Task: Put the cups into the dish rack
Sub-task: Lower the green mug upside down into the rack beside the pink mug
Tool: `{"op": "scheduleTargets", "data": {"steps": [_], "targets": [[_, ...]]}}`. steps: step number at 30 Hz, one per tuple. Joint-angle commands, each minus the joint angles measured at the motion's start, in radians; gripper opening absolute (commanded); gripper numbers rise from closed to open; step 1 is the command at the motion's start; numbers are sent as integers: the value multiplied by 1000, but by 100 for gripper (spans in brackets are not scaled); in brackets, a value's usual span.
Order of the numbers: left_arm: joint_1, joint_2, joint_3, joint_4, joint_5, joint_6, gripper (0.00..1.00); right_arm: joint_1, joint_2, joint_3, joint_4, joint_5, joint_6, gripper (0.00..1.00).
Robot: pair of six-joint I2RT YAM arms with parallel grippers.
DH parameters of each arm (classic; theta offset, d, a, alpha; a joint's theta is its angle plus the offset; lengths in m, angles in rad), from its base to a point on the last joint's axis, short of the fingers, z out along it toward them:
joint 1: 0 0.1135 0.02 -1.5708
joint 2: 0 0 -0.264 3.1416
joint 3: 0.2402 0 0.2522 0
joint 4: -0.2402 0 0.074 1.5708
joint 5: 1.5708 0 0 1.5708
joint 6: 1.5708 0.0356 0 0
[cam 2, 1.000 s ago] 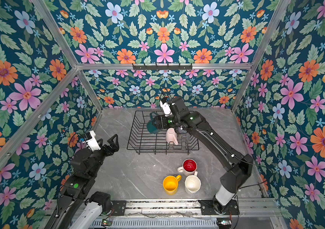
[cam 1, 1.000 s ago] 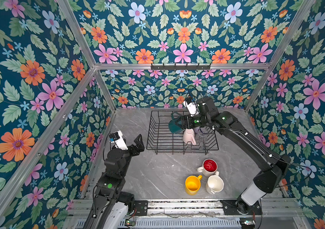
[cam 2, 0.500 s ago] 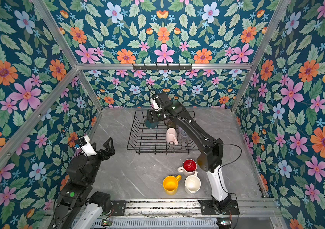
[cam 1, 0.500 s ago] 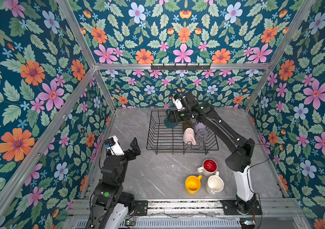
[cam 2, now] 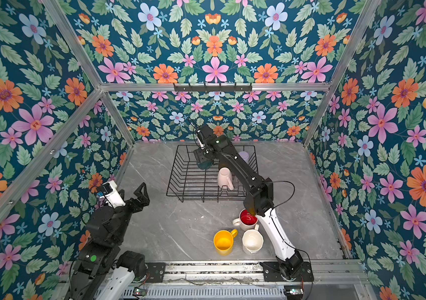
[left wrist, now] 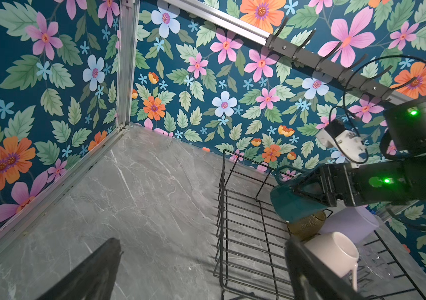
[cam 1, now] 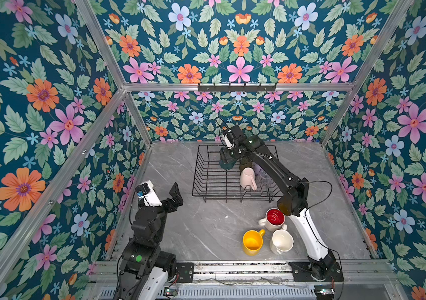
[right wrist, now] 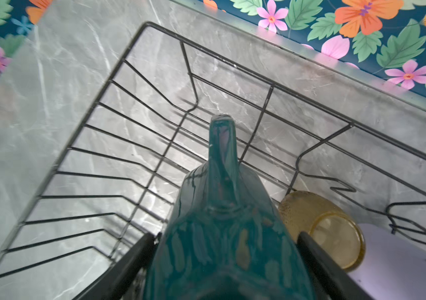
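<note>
My right gripper (cam 1: 228, 156) (right wrist: 226, 236) is shut on the dark green mug (right wrist: 222, 220) (cam 1: 226, 164), holding it over the back left part of the dish rack (cam 1: 198, 179) (cam 2: 178, 176). Inside the rack sit the pale pink mug (cam 1: 247, 178), the olive-amber glass (right wrist: 310, 215), the lilac tumbler (cam 2: 244, 156) and a clear glass (cam 1: 265, 178). On the table in front stand the red-lined white mug (cam 1: 274, 218), the yellow mug (cam 1: 252, 242) and the white mug (cam 1: 282, 241). My left gripper (cam 1: 177, 194) (left wrist: 203, 242) hangs open and empty, left of the rack's front corner.
A black hook rail (cam 1: 236, 87) runs along the back wall above the rack. Floral walls close in the grey marble table (cam 1: 206, 228) on three sides. My right arm's elbow (cam 1: 292, 197) hangs over the red-lined mug. A metal rail (cam 1: 232, 268) borders the front edge.
My right gripper has lowered the dark green mug toward the rack, and its elbow has swung in toward the middle. My left gripper has drawn back slightly toward the front.
</note>
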Motion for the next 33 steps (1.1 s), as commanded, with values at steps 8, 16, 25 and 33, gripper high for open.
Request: {"op": "scheduleTargets", "data": {"steps": [8, 16, 25, 33], "targets": [[1, 0, 5, 1, -5, 19, 100, -11, 94, 61, 122, 27, -45, 0], [1, 1, 3, 0, -3, 18, 100, -12, 148, 74, 149, 50, -74, 0], [0, 11, 3, 3, 3, 17, 100, -13, 182, 74, 143, 51, -96, 0], [0, 8, 5, -1, 2, 17, 100, -13, 187, 74, 133, 38, -86, 3]]}}
